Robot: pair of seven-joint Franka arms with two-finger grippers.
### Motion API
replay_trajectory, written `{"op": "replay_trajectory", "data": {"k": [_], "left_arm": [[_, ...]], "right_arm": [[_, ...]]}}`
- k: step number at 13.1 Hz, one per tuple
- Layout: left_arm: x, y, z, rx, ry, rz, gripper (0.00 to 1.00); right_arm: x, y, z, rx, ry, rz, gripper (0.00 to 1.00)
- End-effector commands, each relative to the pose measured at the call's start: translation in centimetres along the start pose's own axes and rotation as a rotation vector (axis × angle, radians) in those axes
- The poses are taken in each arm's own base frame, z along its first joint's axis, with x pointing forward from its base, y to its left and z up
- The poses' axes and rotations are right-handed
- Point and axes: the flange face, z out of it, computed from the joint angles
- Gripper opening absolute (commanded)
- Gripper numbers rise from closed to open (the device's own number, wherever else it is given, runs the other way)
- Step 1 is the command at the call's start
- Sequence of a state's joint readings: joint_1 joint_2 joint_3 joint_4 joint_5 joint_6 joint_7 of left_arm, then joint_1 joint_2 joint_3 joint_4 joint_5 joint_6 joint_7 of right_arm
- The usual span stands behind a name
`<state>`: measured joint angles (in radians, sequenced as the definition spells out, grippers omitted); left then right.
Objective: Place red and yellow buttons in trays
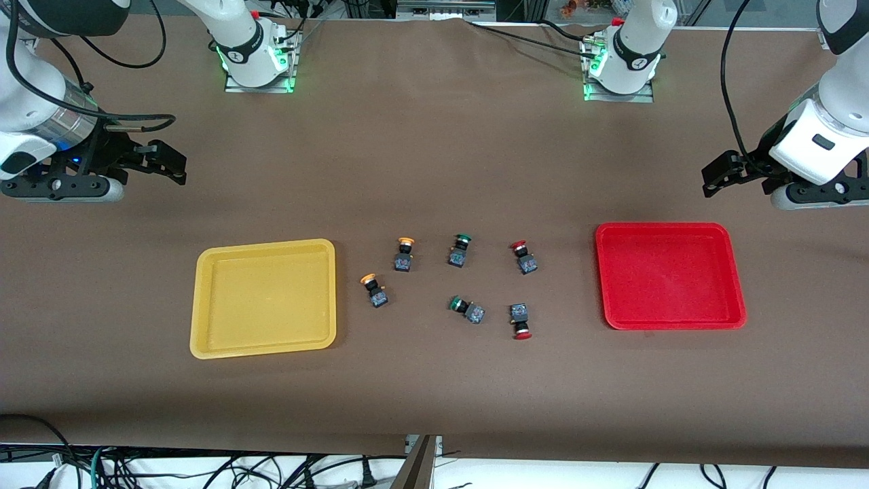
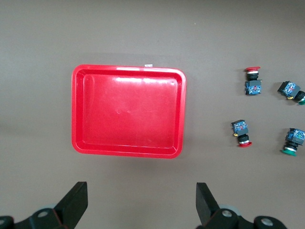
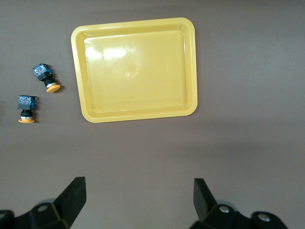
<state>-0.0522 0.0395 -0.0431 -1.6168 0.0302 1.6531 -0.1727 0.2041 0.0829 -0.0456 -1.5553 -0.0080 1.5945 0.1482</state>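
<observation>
In the front view, the brown table (image 1: pixel 434 380) carries a yellow tray (image 1: pixel 204 299) toward the right arm's end and a red tray (image 1: pixel 736 285) toward the left arm's end, both empty. Six switches lie loose between them, all on the cloth and none in a tray. One yellow button (image 1: pixel 405 253) lies farther from the front camera, and the second yellow button (image 1: pixel 374 289) lies nearer that camera and just beside the yellow tray. One red button (image 1: pixel 524 257) sits toward the red tray, and the second red button (image 1: pixel 521 320) lies nearer the camera with its cap pointing toward the camera. A green button (image 1: pixel 460 249) lies between the farther yellow and red ones, and another green button (image 1: pixel 467 308) lies nearer the camera. The right gripper (image 1: pixel 166 163) hangs in the air over bare table near the right arm's end, and the left gripper (image 1: pixel 719 173) hangs over bare table above the red tray's end; both arms wait. In the left wrist view, the left gripper's fingers (image 2: pixel 74 202) stand wide apart and hold nothing, with the red tray, both red buttons and both green buttons in sight. In the right wrist view, the right gripper's fingers (image 3: pixel 71 195) also stand wide apart and empty, with the yellow tray and the two yellow buttons beside it, clear of its rim.
</observation>
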Motion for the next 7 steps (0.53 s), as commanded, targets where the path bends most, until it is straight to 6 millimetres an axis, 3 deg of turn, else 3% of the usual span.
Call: {"op": "replay_trajectory", "data": {"k": [1, 2, 3, 4, 5, 6, 7], "left_arm": [[0.3, 1.6, 0.1, -0.025, -0.014, 0.038, 1.00], [0.8, 2.7, 1.7, -0.093, -0.059, 0.037, 1.00], [1.4, 3.7, 3.8, -0.138, -0.104, 0.039, 1.00], [2.2, 5.2, 6.5, -0.149, -0.150, 0.054, 1.00], [3.2, 7.0, 9.6, -0.139, -0.170, 0.064, 1.00], [4.4, 8.4, 12.5, -0.145, -0.156, 0.073, 1.00], [5.2, 9.5, 14.5, -0.153, -0.128, 0.073, 1.00]], "right_arm": [[1.8, -0.4, 3.0, -0.013, -0.056, 0.017, 1.00], [3.0, -1.2, 5.3, -0.017, -0.086, 0.003, 1.00], [3.7, -2.6, 6.1, -0.030, -0.092, -0.020, 1.00], [4.1, -3.4, 6.6, -0.031, -0.070, -0.036, 1.00], [5.1, -4.9, 8.4, -0.019, -0.061, -0.072, 1.00], [5.9, -7.4, 11.3, -0.015, -0.079, -0.114, 1.00], [5.9, -11.6, 13.6, -0.006, -0.080, -0.159, 1.00]]}}
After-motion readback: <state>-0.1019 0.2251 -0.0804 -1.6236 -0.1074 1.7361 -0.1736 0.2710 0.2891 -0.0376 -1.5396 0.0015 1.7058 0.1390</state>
